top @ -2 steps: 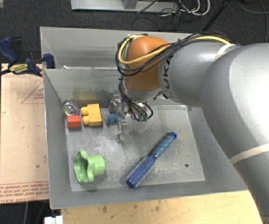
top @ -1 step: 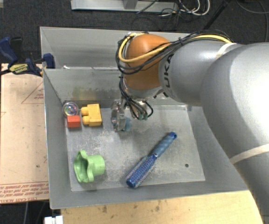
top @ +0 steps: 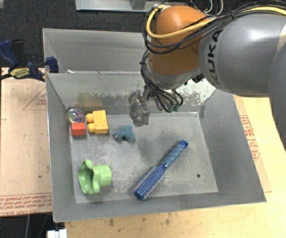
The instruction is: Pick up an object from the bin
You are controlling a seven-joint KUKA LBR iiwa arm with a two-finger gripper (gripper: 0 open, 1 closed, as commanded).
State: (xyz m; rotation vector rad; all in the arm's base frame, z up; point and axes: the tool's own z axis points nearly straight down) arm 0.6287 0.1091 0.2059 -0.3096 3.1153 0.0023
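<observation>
Camera view: gripper [top: 139, 114] hanging over the bin's [top: 58, 157] far middle, open-or-closed state not telling.
Small blue-grey toy [top: 124, 134] lying just near-left of it; blue brush [top: 161, 170] lying nearer.

Bright, even light fills the grey bin [top: 58, 133], leaving faint, soft shadows.

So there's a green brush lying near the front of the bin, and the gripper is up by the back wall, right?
Not quite: the camera view shows the brush is blue, not green. It does lie near the front of the bin, and the gripper is up by the back wall.
</observation>
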